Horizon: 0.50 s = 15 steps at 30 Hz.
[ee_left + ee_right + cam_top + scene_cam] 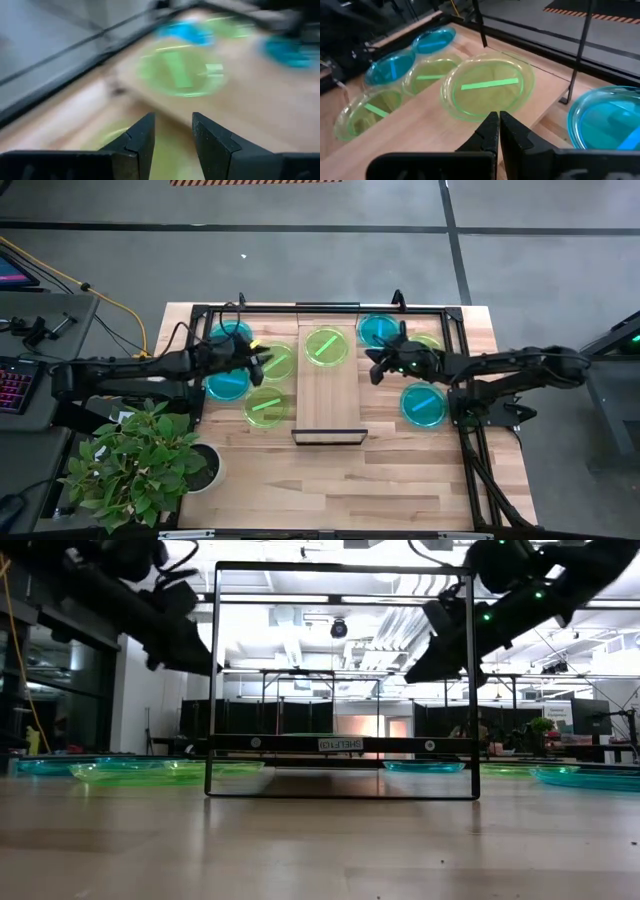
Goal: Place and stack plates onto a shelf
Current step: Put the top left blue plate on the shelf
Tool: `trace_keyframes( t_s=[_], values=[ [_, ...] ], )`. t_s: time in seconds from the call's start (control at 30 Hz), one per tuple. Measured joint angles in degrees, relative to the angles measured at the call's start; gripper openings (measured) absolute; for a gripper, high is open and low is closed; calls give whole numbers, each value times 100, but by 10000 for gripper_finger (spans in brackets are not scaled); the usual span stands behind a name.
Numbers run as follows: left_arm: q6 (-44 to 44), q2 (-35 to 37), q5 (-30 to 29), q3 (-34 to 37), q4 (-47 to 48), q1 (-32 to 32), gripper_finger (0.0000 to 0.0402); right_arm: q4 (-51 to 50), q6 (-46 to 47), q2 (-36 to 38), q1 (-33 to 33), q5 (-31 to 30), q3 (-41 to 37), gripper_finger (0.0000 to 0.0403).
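Observation:
The light-wood shelf [328, 385] lies in the table's middle with dark bars at its short ends. One yellow-green plate [326, 346] lies flat on its far end and also shows in the right wrist view [487, 92]. Left of the shelf, two cyan plates [226, 384] and two yellow-green plates [266, 406] lie on the table. To the right lie two cyan plates [423, 405] and a yellow-green one [425, 343]. My left gripper [262, 363] hangs open and empty [172, 135] over the left plates. My right gripper [375, 365] is shut and empty [498, 125] beside the shelf's right edge.
A potted plant [140, 465] stands at the table's near left corner. A black metal frame [330, 308] runs along the table's far side and down both sides. In the low view the shelf's near end bar [340, 745] stands as a tall dark frame.

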State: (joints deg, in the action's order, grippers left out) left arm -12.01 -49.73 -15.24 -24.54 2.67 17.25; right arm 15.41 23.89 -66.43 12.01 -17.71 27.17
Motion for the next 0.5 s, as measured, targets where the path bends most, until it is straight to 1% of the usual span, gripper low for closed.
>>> trace_keyframes(
  t_s=[0.07, 0.13, 0.27, 0.4, 0.5],
  values=[
    [-140, -146, -746, -301, 557, 45, 117, 164, 7, 57, 44, 25, -73, 0],
    [-297, -350, -1187, -574, 933, 171, 117, 219, -4, 61, 98, 37, -72, 0],
    [-690, -1041, -1303, -863, 1715, 521, 117, 252, -165, 19, 209, 159, 16, 0],
    [-903, -1909, -1502, -865, 1920, 845, 117, 259, -215, 18, 310, 259, 89, 0],
    [-984, -2470, -1503, -863, 1854, 1020, 117, 261, -231, 17, 379, 331, 106, 0]
  ],
)
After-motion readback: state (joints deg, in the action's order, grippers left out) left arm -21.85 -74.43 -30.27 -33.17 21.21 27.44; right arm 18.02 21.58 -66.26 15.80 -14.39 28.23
